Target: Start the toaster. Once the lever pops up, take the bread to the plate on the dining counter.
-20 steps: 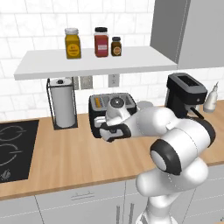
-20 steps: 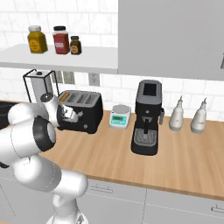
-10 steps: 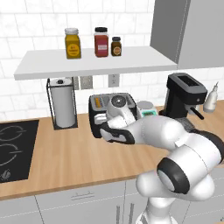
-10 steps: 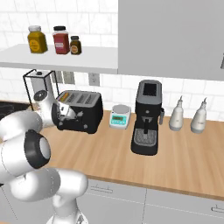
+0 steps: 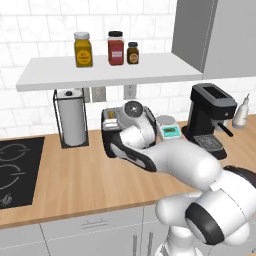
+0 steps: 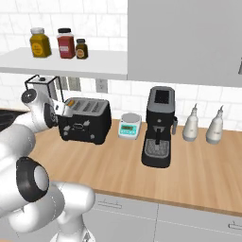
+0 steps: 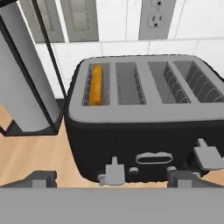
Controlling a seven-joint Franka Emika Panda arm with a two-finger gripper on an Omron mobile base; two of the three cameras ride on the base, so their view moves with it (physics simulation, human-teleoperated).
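The toaster point(image 7: 144, 127) sits mid-frame in the hand view on the wooden worktop point(image 7: 26, 162), its long axis running left to right and its four slots running front to back. The bread point(image 7: 96, 85) stands on edge in the leftmost slot. The end effector point(image 7: 113, 178) hovers spread wide before the toaster's front.

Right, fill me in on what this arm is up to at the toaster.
The arm has its open gripper poised at the front of the black toaster, which sits on the worktop beside the paper towel holder. One slice of bread sits down in the end slot nearest that holder; the other slots are bare. Nothing is held, and in the hand view the fingertips are close to the toaster's front face, though contact cannot be told.
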